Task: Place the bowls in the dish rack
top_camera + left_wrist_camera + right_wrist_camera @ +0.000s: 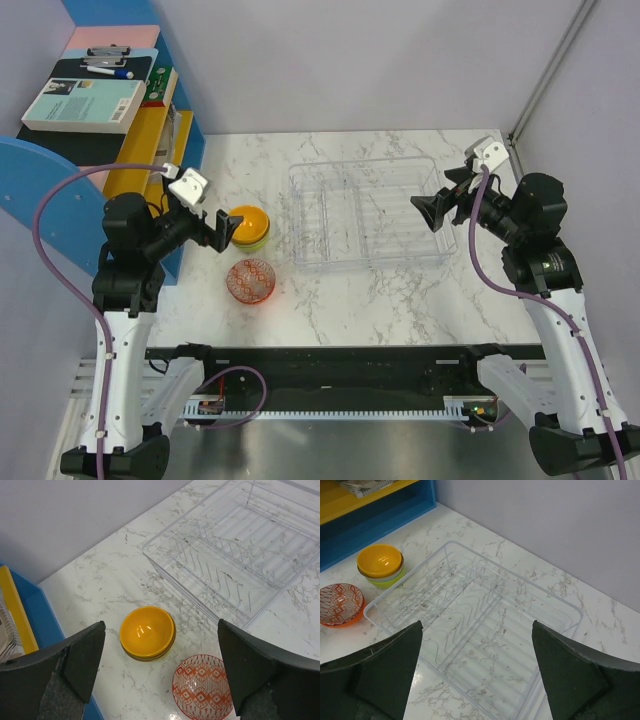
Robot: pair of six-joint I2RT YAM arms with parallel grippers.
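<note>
The clear dish rack [365, 215] lies empty at the table's middle right. It also shows in the left wrist view [240, 555] and the right wrist view [485, 610]. A stack of bowls with the yellow-orange one on top [248, 225] [147, 631] stands left of the rack. In the right wrist view the stack [380, 562] shows a pale bowl and a lime green bowl underneath. A red-orange patterned bowl [251, 281] [202, 687] [340, 604] sits in front of it. My left gripper [222, 230] [160, 625] hovers open above the stack. My right gripper [435, 212] [477, 624] hovers open above the rack's right end. No blue-white bowl shows.
A blue shelf unit [185, 165] with a yellow board stands along the table's left edge, with books [85, 100] and a clipboard on top. Grey walls close the back and right sides.
</note>
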